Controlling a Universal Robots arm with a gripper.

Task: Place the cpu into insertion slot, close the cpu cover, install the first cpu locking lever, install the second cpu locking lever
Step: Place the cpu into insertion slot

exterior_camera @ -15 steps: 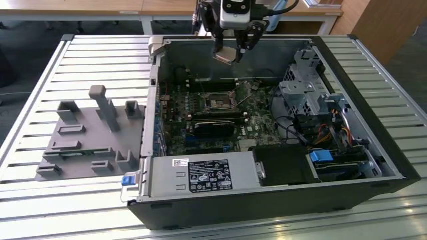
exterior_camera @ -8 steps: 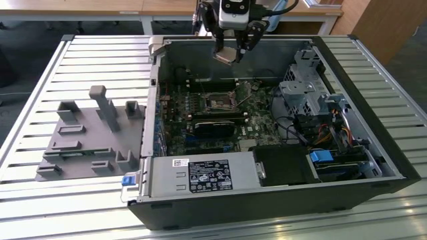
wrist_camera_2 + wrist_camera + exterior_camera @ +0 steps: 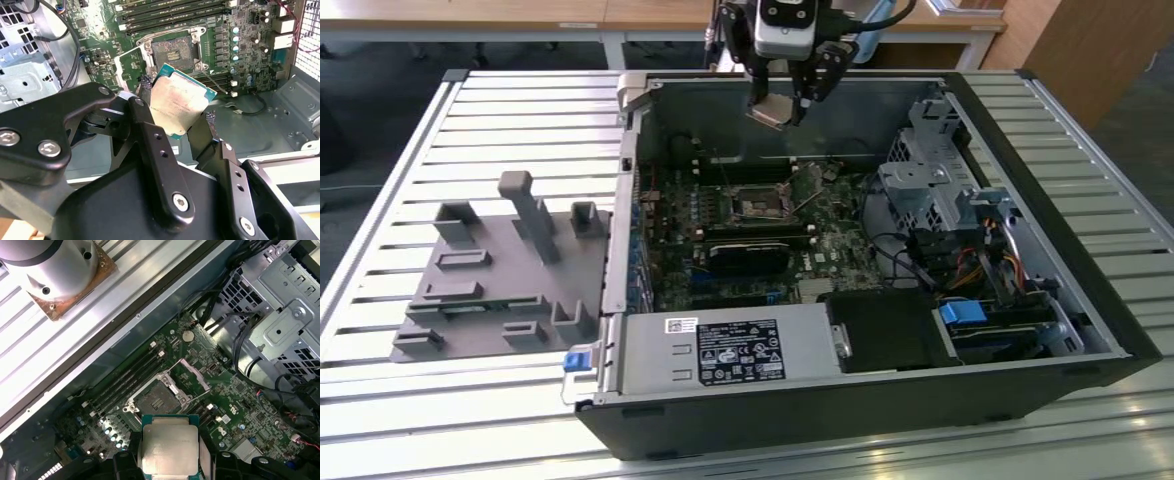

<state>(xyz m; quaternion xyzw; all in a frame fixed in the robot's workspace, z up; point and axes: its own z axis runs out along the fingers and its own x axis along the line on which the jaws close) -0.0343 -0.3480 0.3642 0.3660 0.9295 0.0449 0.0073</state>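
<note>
My gripper point(image 3: 790, 98) hangs above the rear of the open computer case, shut on the cpu point(image 3: 774, 111), a flat pale metal square held tilted by its edges. In both wrist views the cpu point(image 3: 180, 102) point(image 3: 169, 446) sits between the black fingers point(image 3: 150, 125) point(image 3: 134, 452), a short way from the insertion slot point(image 3: 172, 49) point(image 3: 156, 401). That slot point(image 3: 758, 203) lies bare on the green board with its dark centre exposed. The cpu cover point(image 3: 194, 373) point(image 3: 129, 64) stands swung open beside the slot. A thin locking lever point(image 3: 220, 81) lies loose by the slot.
A metal drive cage point(image 3: 934, 190) with cables fills the case toward the exterior view's right. A power supply point(image 3: 720, 350) sits at the case's front and a long black block point(image 3: 754, 255) just before the slot. A grey fixture point(image 3: 494, 270) lies on the slatted table point(image 3: 400, 150).
</note>
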